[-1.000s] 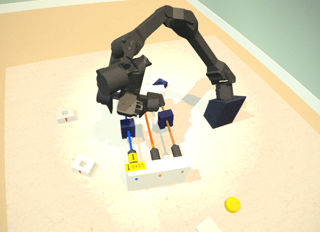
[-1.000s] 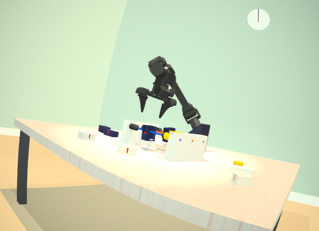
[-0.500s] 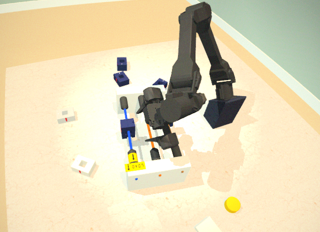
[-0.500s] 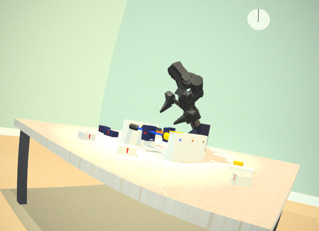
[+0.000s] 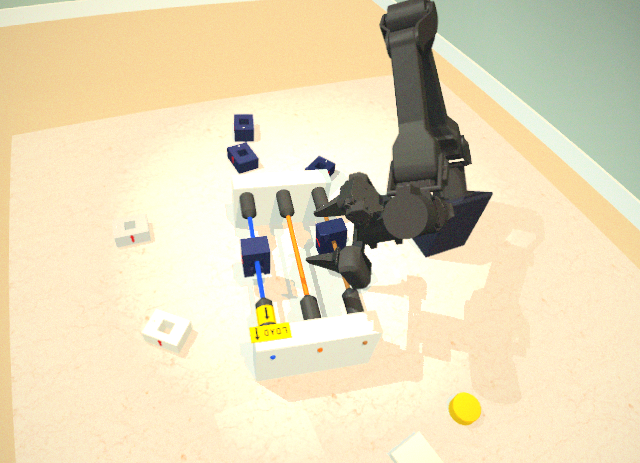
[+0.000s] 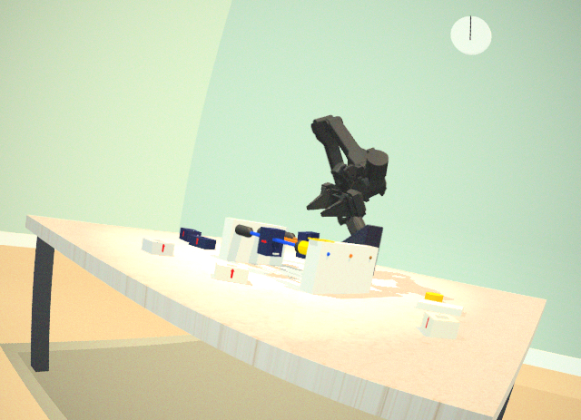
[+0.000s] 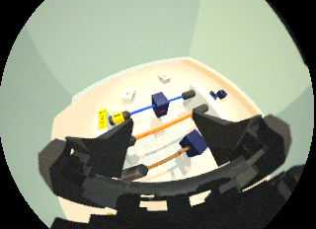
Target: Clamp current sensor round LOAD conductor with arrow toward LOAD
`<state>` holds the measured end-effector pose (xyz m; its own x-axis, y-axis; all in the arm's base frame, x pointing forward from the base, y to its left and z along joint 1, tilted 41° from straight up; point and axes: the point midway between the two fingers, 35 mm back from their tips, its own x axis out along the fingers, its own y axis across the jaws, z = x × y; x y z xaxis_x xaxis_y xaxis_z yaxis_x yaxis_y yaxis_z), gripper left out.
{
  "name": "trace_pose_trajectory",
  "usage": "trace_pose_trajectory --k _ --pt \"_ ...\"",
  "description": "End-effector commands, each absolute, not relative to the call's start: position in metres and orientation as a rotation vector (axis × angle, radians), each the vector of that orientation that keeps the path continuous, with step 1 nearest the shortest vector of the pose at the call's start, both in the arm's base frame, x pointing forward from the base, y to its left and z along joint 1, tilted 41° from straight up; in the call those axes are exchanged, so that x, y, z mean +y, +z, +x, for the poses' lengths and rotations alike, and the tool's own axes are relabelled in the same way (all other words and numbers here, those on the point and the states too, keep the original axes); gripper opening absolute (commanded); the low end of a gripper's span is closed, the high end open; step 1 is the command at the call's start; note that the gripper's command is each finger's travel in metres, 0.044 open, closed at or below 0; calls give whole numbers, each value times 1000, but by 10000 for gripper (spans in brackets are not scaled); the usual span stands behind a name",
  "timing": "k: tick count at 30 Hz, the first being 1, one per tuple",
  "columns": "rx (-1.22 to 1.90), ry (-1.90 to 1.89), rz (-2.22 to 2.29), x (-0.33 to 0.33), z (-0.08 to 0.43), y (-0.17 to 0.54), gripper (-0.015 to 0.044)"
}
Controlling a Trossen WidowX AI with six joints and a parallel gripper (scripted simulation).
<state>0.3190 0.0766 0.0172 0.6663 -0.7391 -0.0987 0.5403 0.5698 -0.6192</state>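
A navy sensor (image 5: 255, 262) (image 6: 270, 249) (image 7: 159, 103) sits round the blue conductor (image 5: 261, 285) (image 7: 142, 112), between the white end blocks. It looks shut, but its latch is too small to make out. A red mark shows on its side; which way it points is too small to tell. The yellow LOAD label (image 5: 270, 332) (image 7: 102, 119) is on the near block, at that conductor's end. My gripper (image 5: 311, 237) (image 6: 314, 211) (image 7: 163, 117) is wide open and empty. It hangs above the rack, clear of the sensor, toward the brown conductor's side.
Another navy sensor (image 5: 330, 236) (image 7: 194, 143) is on the brown conductor (image 7: 168, 160). An orange conductor (image 5: 297, 256) runs between. Two white sensors (image 5: 133, 233) (image 5: 166, 330) lie left of the rack; several navy ones lie behind it. A yellow disc (image 5: 465, 408) (image 6: 434, 297) is at the near right.
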Motion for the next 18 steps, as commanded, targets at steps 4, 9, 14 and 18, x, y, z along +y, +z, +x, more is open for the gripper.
trace_pose_trajectory --k 4,9,14,18 --pt "371 -770 -593 77 319 17 440" --pt "371 -770 -593 77 319 17 440" --pt "418 -761 -637 77 325 16 440" --pt "502 -733 -730 78 331 14 440"
